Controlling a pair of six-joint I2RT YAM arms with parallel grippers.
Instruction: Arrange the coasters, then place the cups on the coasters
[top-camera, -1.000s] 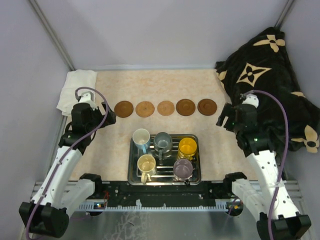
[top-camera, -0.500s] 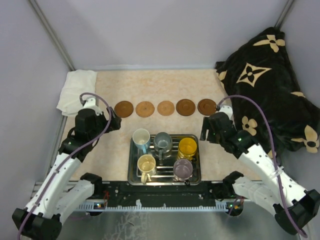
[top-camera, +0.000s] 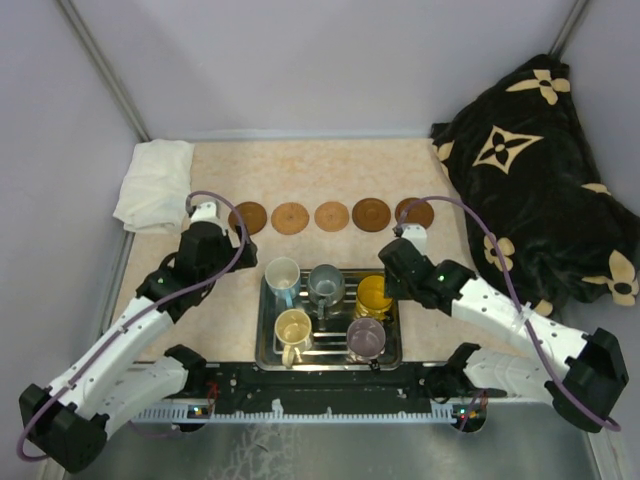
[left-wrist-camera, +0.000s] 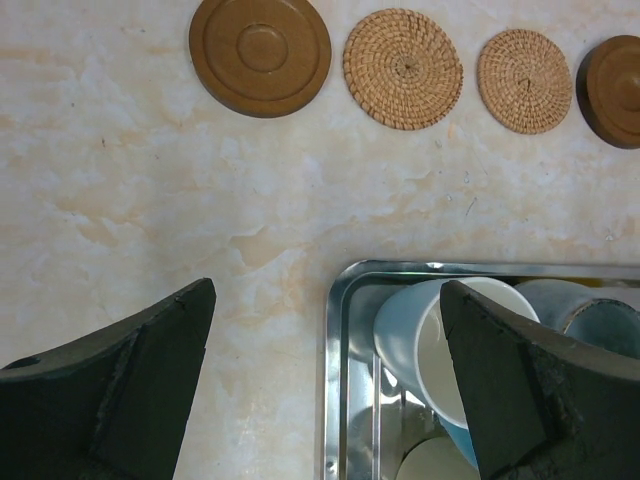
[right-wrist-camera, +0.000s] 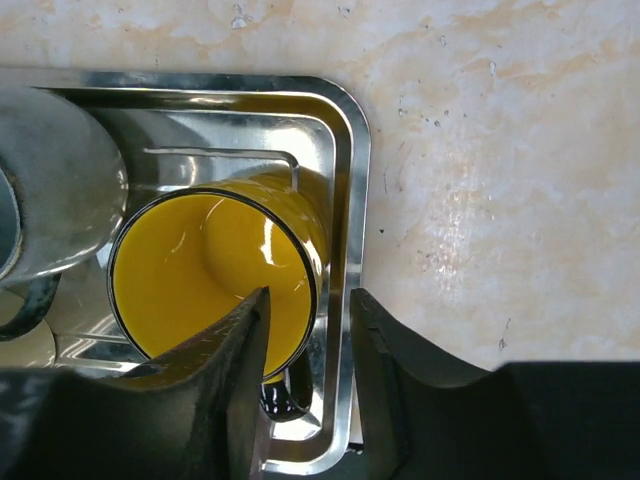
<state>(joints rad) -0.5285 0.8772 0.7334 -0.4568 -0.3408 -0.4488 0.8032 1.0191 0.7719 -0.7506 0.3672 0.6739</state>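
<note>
1. Done: the five coasters (top-camera: 332, 216) lie in a straight left-to-right row on the far part of the tabletop (top-camera: 320, 165), evenly spaced, none touching.
2. Left to do: every cup placement. All five cups (top-camera: 325, 283) stand in the steel tray (top-camera: 263, 345), near of the row.
3. In hand: the right tool (right-wrist-camera: 308, 300), narrowed, straddles the right wall of the orange-yellow cup (right-wrist-camera: 200, 280), one finger inside and one outside. A slim gap shows on each side, so it does not look clamped.
4. The left tool (left-wrist-camera: 328, 300) hangs wide and empty just left of the tray's far-left corner, beside the white-and-blue cup (left-wrist-camera: 430, 340).
5. Hard to see: the rightmost coaster is partly covered by the right arm's cable. The yellow cup's handle shows only partly between the fingers.
</note>
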